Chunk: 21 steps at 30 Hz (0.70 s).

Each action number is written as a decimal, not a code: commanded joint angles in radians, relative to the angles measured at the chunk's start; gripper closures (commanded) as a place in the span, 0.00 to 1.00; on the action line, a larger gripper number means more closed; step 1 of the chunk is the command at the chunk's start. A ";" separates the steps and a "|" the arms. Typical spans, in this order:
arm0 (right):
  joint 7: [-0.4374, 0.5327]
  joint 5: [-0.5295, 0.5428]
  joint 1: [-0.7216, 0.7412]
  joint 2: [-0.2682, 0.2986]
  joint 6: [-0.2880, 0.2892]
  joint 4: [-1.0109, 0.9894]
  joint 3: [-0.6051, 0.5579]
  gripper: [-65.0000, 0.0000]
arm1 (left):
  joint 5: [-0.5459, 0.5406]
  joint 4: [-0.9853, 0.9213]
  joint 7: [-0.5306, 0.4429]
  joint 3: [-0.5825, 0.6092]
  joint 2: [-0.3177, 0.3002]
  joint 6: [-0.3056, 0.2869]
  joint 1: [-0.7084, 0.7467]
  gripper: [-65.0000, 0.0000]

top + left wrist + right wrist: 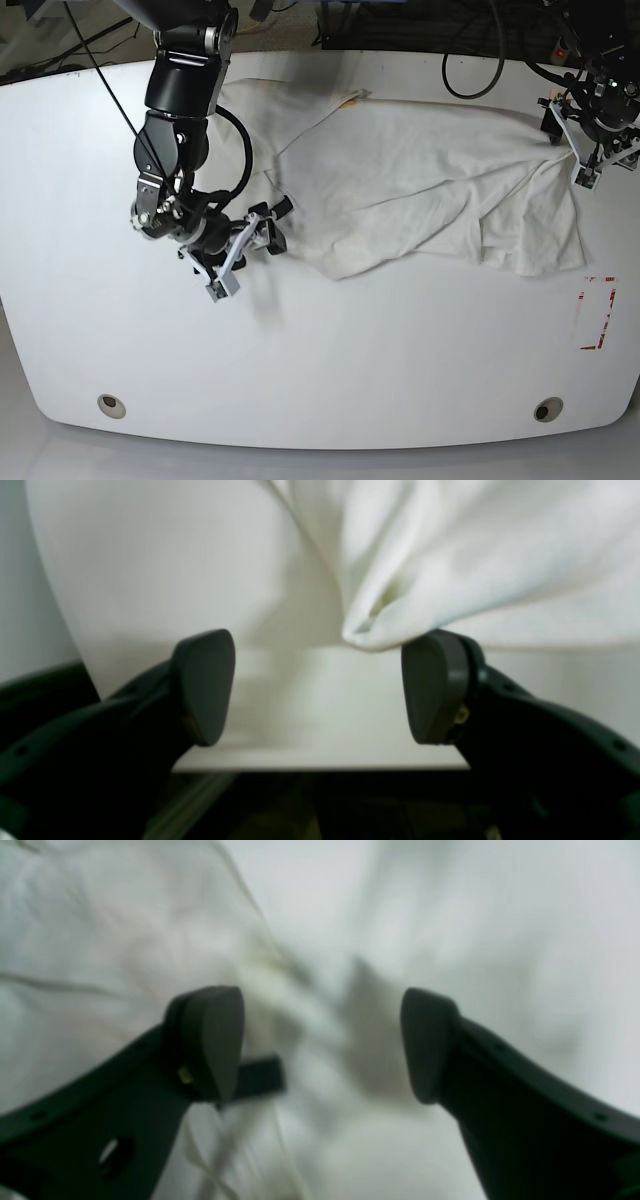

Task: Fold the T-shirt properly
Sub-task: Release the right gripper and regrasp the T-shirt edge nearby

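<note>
Lying on the white table (320, 370), the T-shirt (420, 180) is spread in a loose, wrinkled heap across the far middle and right of the scene. On the left, the right gripper (245, 252) is seen low over the table, just beside the left edge of the T-shirt. Its two dark fingers are held wide apart, and nothing is clamped between them. In the right wrist view, the right gripper (320, 1045) is seen with only blurry white cloth (100, 940) behind the gap. A black cable (240, 150) is looped from the arm over the cloth near the left edge.

In the middle, a fold of the T-shirt is bent down toward the near side, so a rounded flap is made. A tiny bit of orange is seen at the far edge of the cloth.

On the right, the left gripper (590, 150) is found at the far right corner of the T-shirt. Its fingers are also held apart. In the left wrist view, a bunched corner of the T-shirt (450, 555) is seen hanging just above one finger pad (432, 687) of the left gripper (320, 687), touching it or nearly so, but it is not pinched. A small red and white mark (596, 313) is seen on the table at the near right, apart from the cloth.
</note>
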 commanded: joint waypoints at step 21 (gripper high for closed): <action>0.143 0.126 0.156 -0.036 0.009 -0.418 -0.169 0.28 | -0.070 0.018 -0.006 0.044 -0.017 0.002 -0.022 0.25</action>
